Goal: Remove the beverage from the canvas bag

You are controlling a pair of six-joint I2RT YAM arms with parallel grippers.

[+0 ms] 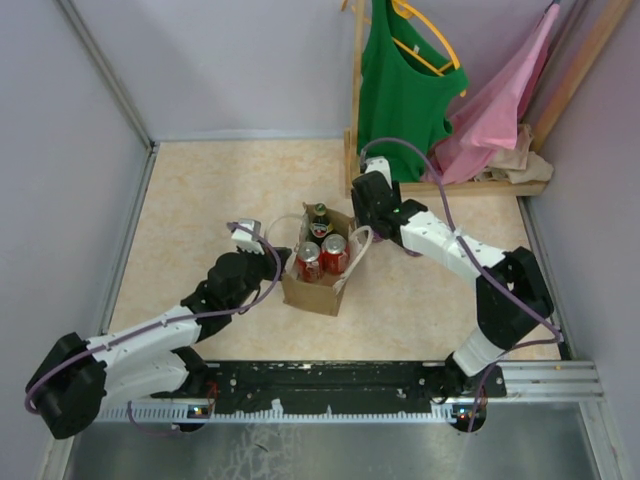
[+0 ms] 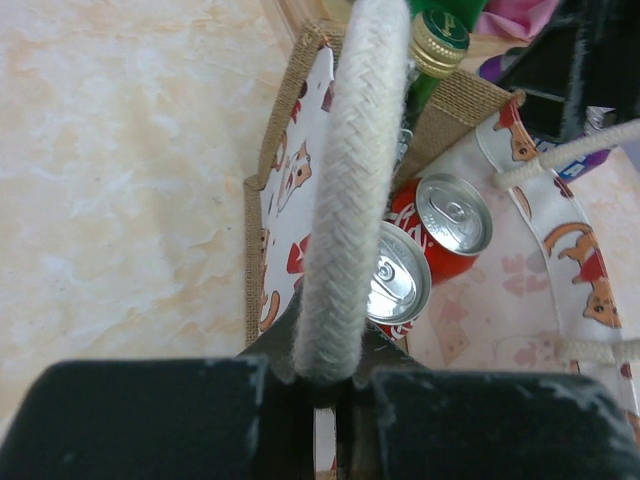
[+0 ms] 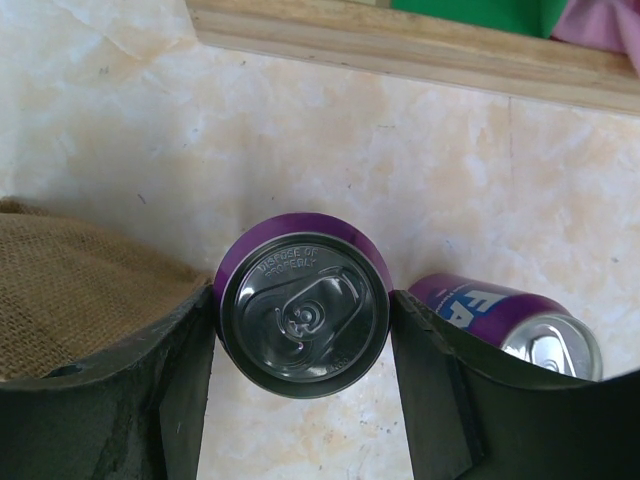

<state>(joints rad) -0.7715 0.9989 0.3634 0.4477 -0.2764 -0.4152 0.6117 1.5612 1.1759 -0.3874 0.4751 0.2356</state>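
Mid-tabletop: canvas bag upright, its white handle pinched in the closed left hand. Purple can is clamped in the right hand, outside the bag. Second purple can is laid nearby. Red cans and green bottle are not yet removed.

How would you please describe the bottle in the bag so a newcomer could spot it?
On the table stands a tan bag holding three drinks. The bottle is at its far end, behind two red cans. It alone is green with a gold cap.
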